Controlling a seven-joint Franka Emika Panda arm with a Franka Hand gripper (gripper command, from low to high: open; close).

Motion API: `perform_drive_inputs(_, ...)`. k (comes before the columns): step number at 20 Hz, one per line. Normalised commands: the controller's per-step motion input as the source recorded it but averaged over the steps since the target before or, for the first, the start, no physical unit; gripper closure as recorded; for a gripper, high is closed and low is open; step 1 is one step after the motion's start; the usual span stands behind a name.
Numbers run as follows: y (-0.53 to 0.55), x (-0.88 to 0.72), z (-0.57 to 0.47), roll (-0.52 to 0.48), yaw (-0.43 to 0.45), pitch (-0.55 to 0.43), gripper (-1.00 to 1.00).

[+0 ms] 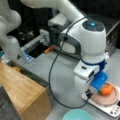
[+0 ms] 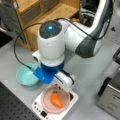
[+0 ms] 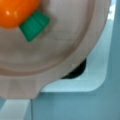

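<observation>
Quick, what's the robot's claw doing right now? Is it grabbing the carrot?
Gripper: hidden behind the wrist above the pink plate; open or closed cannot be told. The carrot lies on the plate, no fingers on it.

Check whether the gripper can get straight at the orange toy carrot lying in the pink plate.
Probably yes: the orange toy carrot lies uncovered in the pink plate, nothing over it, and the arm's wrist hangs close above. The gripper itself does not show.

Both front views are set high, angled down at the table from opposite sides. The pink plate (image 1: 110, 98) (image 2: 55, 100) with the carrot (image 1: 107, 90) (image 2: 56, 99) is shared by both. The wrist view is aimed straight down, very close to the plate (image 3: 62, 50) beneath the jaws.
</observation>
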Motion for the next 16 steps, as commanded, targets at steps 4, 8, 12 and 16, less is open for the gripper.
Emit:
perform_drive_inputs(4,-0.3,-0.54,0.05,-0.225,0.183,-0.068,-1.0)
perform_drive_inputs(8,-0.32,-0.61,0.06,-0.196,0.184,-0.067,-1.0)
perform_drive_inputs(12,-0.23,-0.67,0.19,-0.198,0.181,-0.039,-1.0)
perform_drive_inputs(16,-0.11,-0.62,0.35,-0.23,0.182,0.025,-1.0)
